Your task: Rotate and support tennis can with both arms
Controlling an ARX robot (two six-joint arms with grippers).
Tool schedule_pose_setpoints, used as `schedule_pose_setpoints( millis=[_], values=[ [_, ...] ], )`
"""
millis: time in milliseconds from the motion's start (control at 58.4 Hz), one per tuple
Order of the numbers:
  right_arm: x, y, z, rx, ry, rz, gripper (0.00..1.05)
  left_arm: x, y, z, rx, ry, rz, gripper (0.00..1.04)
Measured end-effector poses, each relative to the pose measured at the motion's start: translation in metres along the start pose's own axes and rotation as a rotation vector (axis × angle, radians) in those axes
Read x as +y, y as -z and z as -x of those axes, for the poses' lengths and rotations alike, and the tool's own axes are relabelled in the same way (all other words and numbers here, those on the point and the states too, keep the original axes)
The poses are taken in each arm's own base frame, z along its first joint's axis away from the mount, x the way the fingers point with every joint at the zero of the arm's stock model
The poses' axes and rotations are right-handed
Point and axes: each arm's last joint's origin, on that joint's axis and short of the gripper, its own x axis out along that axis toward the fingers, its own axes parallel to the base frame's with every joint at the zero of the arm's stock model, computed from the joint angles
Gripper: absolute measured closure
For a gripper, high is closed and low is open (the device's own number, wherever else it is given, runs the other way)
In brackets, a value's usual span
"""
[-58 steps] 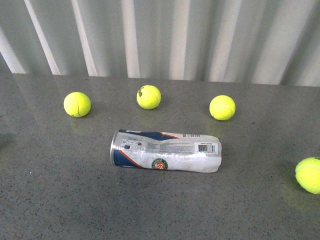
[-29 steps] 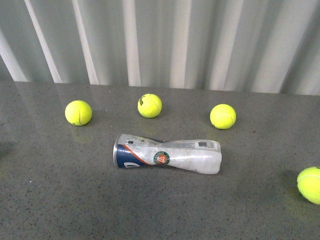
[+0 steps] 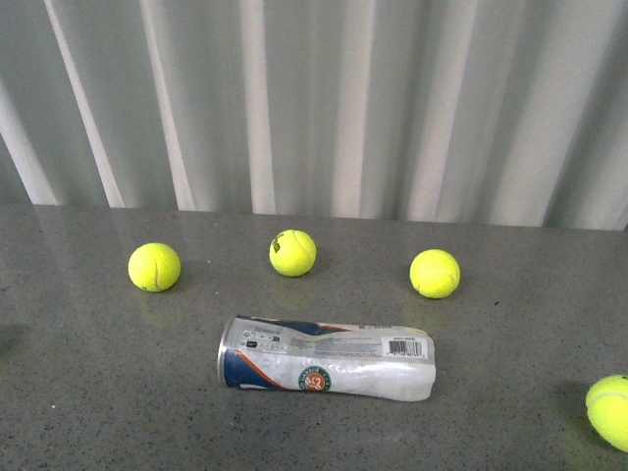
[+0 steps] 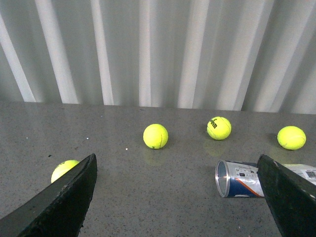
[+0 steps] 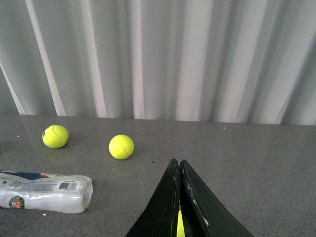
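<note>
The tennis can (image 3: 324, 358) lies on its side on the grey table, metal rim to the left, its clear end dented. No arm shows in the front view. In the left wrist view my left gripper (image 4: 177, 165) is open and empty. The can's rim end (image 4: 239, 178) lies just inside its right finger (image 4: 289, 197), not touching it. In the right wrist view my right gripper (image 5: 177, 165) is shut with nothing clearly held. The can (image 5: 44, 192) lies well off to its side. A yellow sliver shows behind its fingers.
Three tennis balls (image 3: 154, 267) (image 3: 292, 252) (image 3: 435, 273) lie in a row behind the can, and another ball (image 3: 610, 410) at the right edge. One more ball (image 4: 64, 169) sits by the left gripper's left finger. A white curtain (image 3: 314, 98) closes the back.
Everything sits lower in the front view than before, so the view has tilted up. The can's label turned to show the logo on top, then back to the barcode.
</note>
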Motion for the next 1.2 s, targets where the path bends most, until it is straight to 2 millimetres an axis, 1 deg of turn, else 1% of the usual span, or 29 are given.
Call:
schedule_pose_setpoints(
  millis=[428,531,787,822,873,941,993,1010,1061,1078,1164,1198],
  values=[
    [0.000,0.012,0.000,-0.003,0.000,0.000,1.01,0.000,0.000,0.000,0.000,0.000,0.000,0.07],
    [0.000,0.023,0.000,-0.005,0.000,-0.001,1.01,0.000,0.000,0.000,0.000,0.000,0.000,0.07],
    [0.000,0.023,0.000,-0.006,0.000,0.000,1.01,0.000,0.000,0.000,0.000,0.000,0.000,0.07],
    [0.000,0.023,0.000,-0.006,0.000,-0.001,0.96,0.000,0.000,0.000,0.000,0.000,0.000,0.07],
    [0.000,0.023,0.000,-0.006,0.000,-0.001,0.86,0.000,0.000,0.000,0.000,0.000,0.000,0.07],
    [0.000,0.023,0.000,-0.006,0.000,-0.001,0.75,0.000,0.000,0.000,0.000,0.000,0.000,0.07],
    [0.000,0.023,0.000,-0.006,0.000,-0.001,0.64,0.000,0.000,0.000,0.000,0.000,0.000,0.07],
    [0.000,0.023,0.000,-0.006,0.000,-0.001,0.63,0.000,0.000,0.000,0.000,0.000,0.000,0.07],
    [0.000,0.023,0.000,-0.006,0.000,-0.001,0.52,0.000,0.000,0.000,0.000,0.000,0.000,0.07],
    [0.000,0.023,0.000,-0.006,0.000,-0.001,0.50,0.000,0.000,0.000,0.000,0.000,0.000,0.07],
    [0.000,0.023,0.000,-0.007,0.000,-0.001,0.34,0.000,0.000,0.000,0.002,0.003,0.000,0.07],
    [0.000,0.023,0.000,-0.007,0.000,-0.001,0.29,0.000,0.001,-0.001,0.050,0.033,0.001,0.07]
  ],
)
